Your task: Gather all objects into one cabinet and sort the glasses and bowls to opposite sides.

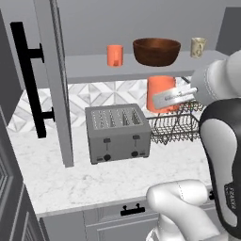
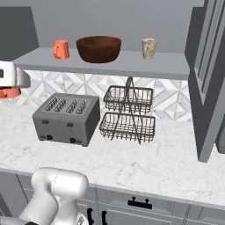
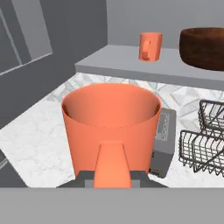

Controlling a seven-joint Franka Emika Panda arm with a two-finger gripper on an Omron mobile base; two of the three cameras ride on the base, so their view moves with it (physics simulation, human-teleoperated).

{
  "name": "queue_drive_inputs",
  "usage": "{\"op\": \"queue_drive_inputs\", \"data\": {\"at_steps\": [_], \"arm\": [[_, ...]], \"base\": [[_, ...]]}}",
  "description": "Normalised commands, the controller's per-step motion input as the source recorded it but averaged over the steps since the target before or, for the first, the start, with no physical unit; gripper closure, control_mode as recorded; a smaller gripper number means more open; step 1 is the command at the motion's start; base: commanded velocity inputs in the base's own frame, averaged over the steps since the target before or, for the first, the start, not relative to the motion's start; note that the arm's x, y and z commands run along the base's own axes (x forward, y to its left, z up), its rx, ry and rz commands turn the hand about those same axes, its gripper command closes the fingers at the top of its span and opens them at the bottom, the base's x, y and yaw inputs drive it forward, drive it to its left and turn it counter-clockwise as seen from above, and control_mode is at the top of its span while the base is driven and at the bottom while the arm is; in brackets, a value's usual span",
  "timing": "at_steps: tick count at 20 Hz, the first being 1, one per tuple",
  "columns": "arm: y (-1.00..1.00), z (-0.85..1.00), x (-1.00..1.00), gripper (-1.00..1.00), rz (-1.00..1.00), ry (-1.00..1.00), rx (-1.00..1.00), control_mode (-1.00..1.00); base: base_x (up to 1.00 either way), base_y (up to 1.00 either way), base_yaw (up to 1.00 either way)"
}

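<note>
Bowl [image 1: 156, 52] between mugs (on shelf [image 1: 94, 68])

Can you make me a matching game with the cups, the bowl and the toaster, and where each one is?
Things:
1. cream mug
2. wooden bowl
3. toaster
4. orange mug nearest the hand camera

Places:
A. on the counter, beside the wire racks
B. held in the air by the robot's fingers
C. right end of the shelf
D. middle of the shelf

Pairs: 1-C, 2-D, 3-A, 4-B
</note>
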Motion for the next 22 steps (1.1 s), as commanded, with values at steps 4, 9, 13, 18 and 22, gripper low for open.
{"op": "queue_drive_inputs", "data": {"at_steps": [4,9,13,18,22], "arm": [[0.61,0.07,0.49,1.00,0.08,0.00,0.00,-1.00],[0.08,0.17,0.82,1.00,0.00,0.00,0.00,-1.00],[0.00,0.03,0.78,1.00,0.00,0.00,0.01,-1.00],[0.01,0.00,0.52,1.00,0.00,0.00,0.00,-1.00],[0.05,0.00,0.38,1.00,0.00,0.00,0.00,-1.00]], "base": [[0.00,0.00,0.00],[0.00,0.00,0.00],[0.00,0.00,0.00],[0.00,0.00,0.00],[0.00,0.00,0.00]]}}
